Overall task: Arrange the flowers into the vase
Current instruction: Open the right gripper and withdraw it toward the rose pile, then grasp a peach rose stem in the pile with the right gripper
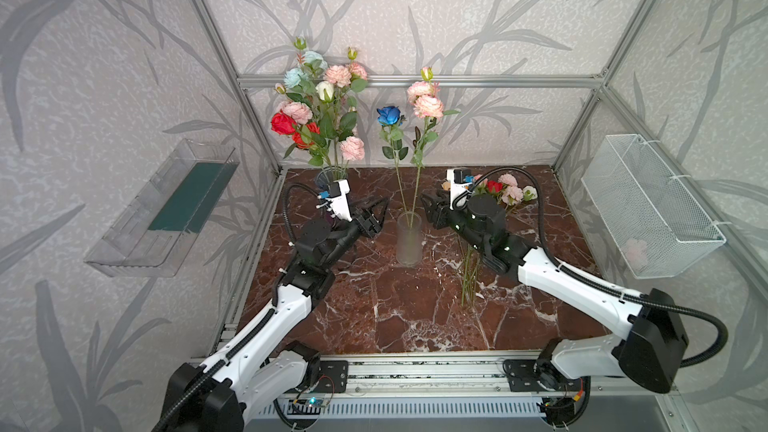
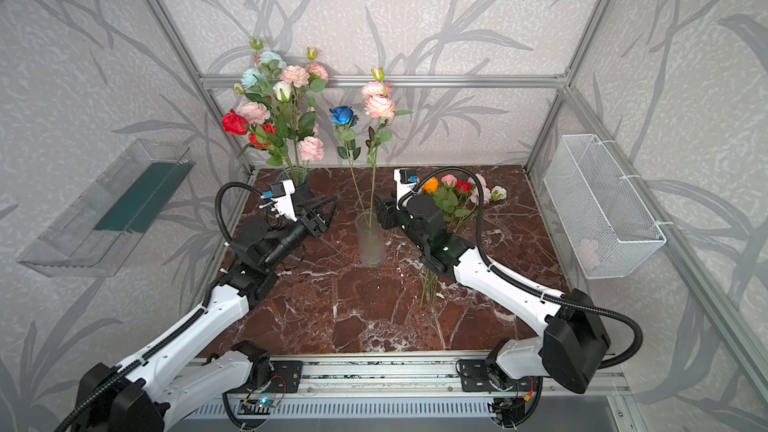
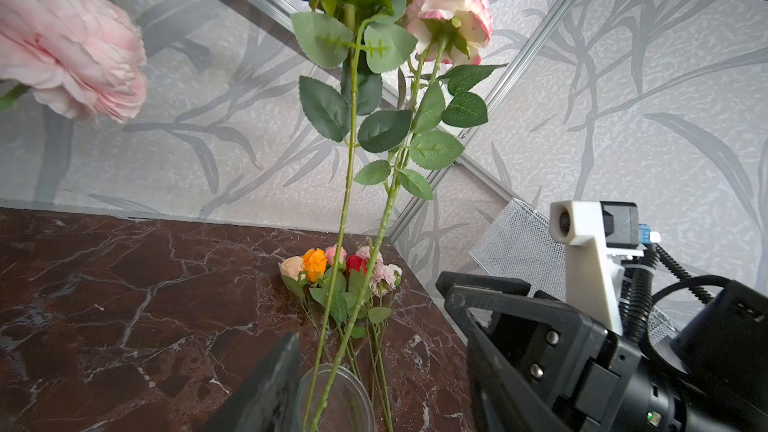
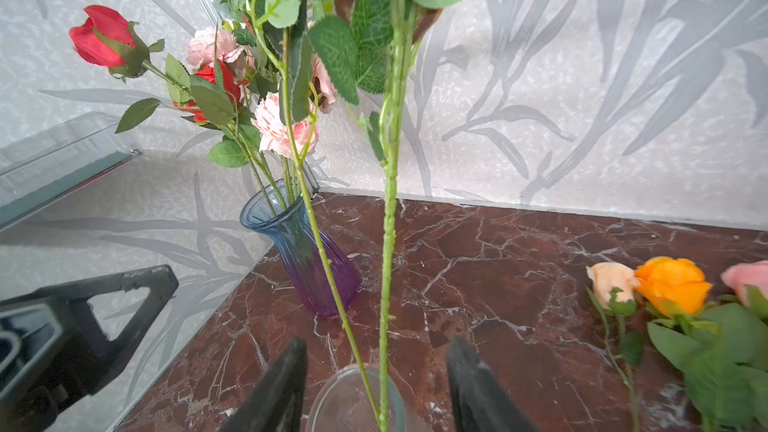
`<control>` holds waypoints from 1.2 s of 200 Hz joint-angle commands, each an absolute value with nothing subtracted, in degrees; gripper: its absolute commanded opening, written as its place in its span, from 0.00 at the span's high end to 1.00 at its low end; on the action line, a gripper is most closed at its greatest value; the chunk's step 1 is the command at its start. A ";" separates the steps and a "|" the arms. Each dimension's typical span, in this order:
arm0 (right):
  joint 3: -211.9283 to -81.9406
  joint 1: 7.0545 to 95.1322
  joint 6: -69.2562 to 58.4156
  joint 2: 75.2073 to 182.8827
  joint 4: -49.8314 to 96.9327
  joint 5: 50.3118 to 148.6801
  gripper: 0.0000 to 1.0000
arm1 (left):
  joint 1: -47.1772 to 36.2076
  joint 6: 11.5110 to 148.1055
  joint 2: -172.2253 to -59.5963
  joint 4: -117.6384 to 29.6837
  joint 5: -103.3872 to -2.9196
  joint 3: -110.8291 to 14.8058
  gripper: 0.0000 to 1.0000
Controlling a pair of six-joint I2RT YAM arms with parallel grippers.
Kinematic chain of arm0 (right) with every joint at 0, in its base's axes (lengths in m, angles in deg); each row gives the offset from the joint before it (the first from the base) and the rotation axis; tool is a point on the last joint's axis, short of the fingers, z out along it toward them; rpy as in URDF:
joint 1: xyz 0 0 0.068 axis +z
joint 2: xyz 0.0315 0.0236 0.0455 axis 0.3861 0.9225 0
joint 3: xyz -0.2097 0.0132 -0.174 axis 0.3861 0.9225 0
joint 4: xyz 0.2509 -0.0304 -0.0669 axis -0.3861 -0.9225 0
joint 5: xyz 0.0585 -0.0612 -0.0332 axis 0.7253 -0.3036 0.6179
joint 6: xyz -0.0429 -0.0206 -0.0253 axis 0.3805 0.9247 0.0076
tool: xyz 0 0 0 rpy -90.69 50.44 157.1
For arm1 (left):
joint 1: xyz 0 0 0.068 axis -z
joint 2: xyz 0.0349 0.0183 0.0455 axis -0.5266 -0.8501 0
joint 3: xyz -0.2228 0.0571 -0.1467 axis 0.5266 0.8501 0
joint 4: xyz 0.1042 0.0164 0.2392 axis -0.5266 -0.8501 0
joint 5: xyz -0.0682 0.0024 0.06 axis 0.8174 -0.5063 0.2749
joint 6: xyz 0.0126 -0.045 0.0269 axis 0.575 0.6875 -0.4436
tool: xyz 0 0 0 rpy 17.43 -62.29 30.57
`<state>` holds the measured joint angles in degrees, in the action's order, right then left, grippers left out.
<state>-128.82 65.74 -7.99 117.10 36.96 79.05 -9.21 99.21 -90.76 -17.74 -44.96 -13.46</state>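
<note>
The bench point(image 1: 395, 313) is dark red-brown marble with white veins, walled on three sides by grey leaf-patterned wallpaper point(image 1: 415, 2) behind an aluminium frame point(image 1: 415, 81). A clear tray point(image 1: 166, 209) hangs on the left wall and a white wire basket point(image 1: 648, 209) on the right.

A frosted vase point(image 1: 408, 243) stands upright near the middle of the bench. It holds two flowers: a blue rose point(image 1: 388, 115) and a pink peony stem point(image 1: 428, 105). In the back left corner a blue vase point(image 4: 307, 259) holds a full bunch point(image 1: 320, 110) of pink, red, teal and cream blooms. More loose flowers point(image 1: 505, 193) lie flat towards the back right, with their stems pointing to the front edge.

The left tool point(image 1: 380, 216) hangs just left of the frosted vase, jaws apart and empty. The right tool point(image 1: 429, 209) is close on the vase's right. Its fingers point(image 4: 282, 388) are spread to either side of the two stems, clear of them.
</note>
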 commanded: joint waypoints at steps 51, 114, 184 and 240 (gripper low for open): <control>-126.09 47.15 -7.64 112.82 15.34 88.12 0.59 | -9.06 100.80 -87.23 -14.55 -46.61 -13.63 0.36; -149.20 43.80 -1.85 142.81 -7.36 94.77 0.62 | -9.01 102.06 -86.67 -13.37 -46.81 -13.10 0.36; -165.35 43.48 -5.49 164.00 -20.61 92.05 0.57 | -9.01 101.08 -85.74 -13.58 -46.43 -13.25 0.36; -167.79 43.80 -4.81 169.23 -22.37 93.47 0.78 | -9.16 100.72 -86.18 -13.77 -47.20 -13.11 0.36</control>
<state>-165.95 43.73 -5.15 166.36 -18.93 92.97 -9.23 101.37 -86.72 -15.12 -46.47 -13.44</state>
